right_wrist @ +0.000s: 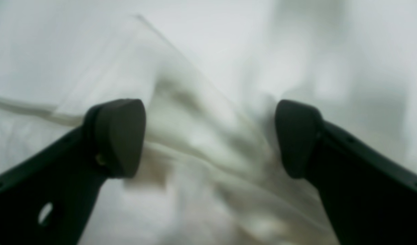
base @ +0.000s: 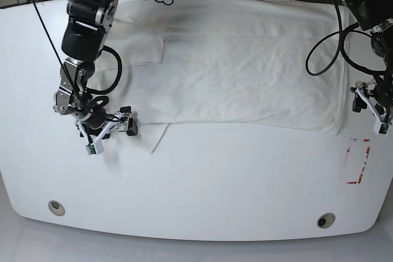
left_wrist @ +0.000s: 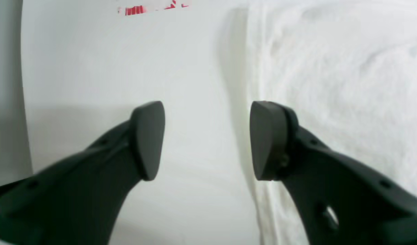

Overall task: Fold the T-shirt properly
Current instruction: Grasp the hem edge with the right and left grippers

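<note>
The white T-shirt [base: 245, 65] lies spread across the far half of the table with its plain side up; no print shows. My left gripper [base: 368, 110] is open and empty just past the shirt's right edge; in the left wrist view [left_wrist: 207, 139] that edge [left_wrist: 331, 68] lies beside the right finger. My right gripper [base: 112, 131] is open and low near the shirt's left front corner. In the right wrist view [right_wrist: 210, 137] blurred wrinkled cloth [right_wrist: 201, 160] lies between the fingers, which are not shut on it.
A red outlined rectangle mark [base: 357, 161] is on the white table [base: 209, 182] at the right front, also in the left wrist view [left_wrist: 150, 7]. Two round holes [base: 56, 207] [base: 325, 219] sit near the front edge. Cables lie behind the table.
</note>
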Controlling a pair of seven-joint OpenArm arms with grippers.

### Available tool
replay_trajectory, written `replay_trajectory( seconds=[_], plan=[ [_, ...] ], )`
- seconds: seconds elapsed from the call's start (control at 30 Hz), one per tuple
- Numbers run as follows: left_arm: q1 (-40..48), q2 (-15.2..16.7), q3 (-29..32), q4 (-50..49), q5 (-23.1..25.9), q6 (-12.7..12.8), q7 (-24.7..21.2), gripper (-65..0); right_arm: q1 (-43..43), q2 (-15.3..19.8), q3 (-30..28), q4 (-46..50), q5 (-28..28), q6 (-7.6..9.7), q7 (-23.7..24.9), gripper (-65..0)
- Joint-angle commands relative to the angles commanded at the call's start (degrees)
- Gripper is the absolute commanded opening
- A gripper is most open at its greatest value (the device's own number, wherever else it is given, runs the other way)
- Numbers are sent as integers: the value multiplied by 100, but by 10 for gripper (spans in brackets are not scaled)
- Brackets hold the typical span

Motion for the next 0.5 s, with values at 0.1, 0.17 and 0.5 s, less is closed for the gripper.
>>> replay_trajectory(
  seconds=[0.1, 0.17, 0.5],
  plan=[
    [0, 0, 0, 0, 0, 0, 0, -278, 0, -44, -9, 0, 0, 0, 0, -222],
    [0, 0, 0, 0, 0, 0, 0, -278, 0, -53, -9, 0, 0, 0, 0, -260],
    [53, 0, -9, 0, 0, 0, 0, -278, 44, -62, -18, 0, -9, 0, 0, -550]
  ],
)
